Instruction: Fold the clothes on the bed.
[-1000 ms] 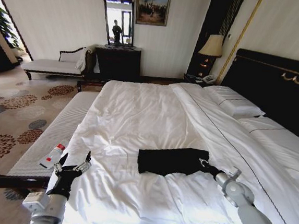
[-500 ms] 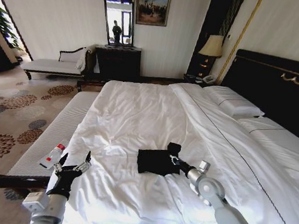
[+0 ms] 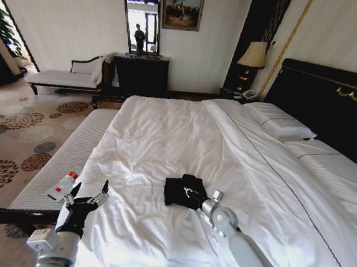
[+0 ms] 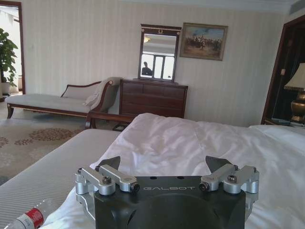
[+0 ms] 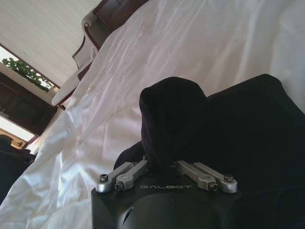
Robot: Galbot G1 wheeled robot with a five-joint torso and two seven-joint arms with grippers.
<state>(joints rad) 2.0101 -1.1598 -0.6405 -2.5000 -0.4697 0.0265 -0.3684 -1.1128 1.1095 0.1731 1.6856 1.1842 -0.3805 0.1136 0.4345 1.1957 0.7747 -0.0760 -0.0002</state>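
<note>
The clothes [image 3: 175, 190] are a small black bundle lying on the white bed [image 3: 166, 132], near its foot end. My right gripper [image 3: 192, 193] is shut on the bundle's right edge, with a fold of fabric raised over the rest. In the right wrist view, black cloth [image 5: 238, 124] bulges up between the fingers [image 5: 127, 171] of that gripper [image 5: 162, 164]. My left gripper [image 3: 88, 195] hangs open at the bed's near left corner, apart from the clothes. The left wrist view shows the left gripper [image 4: 163, 164] spread wide above the duvet with nothing in it.
A narrow cushioned bench [image 3: 70, 152] runs along the bed's left side with a red-labelled bottle [image 3: 62, 186] on it. The pillows [image 3: 279, 123] and dark headboard [image 3: 331, 103] are at the right. A chaise [image 3: 64, 77] and dresser [image 3: 140, 74] stand by the far wall.
My right gripper has travelled leftward across the bed, dragging the shirt's right end over the rest, so the black shape is now much shorter. The left arm has not moved.
</note>
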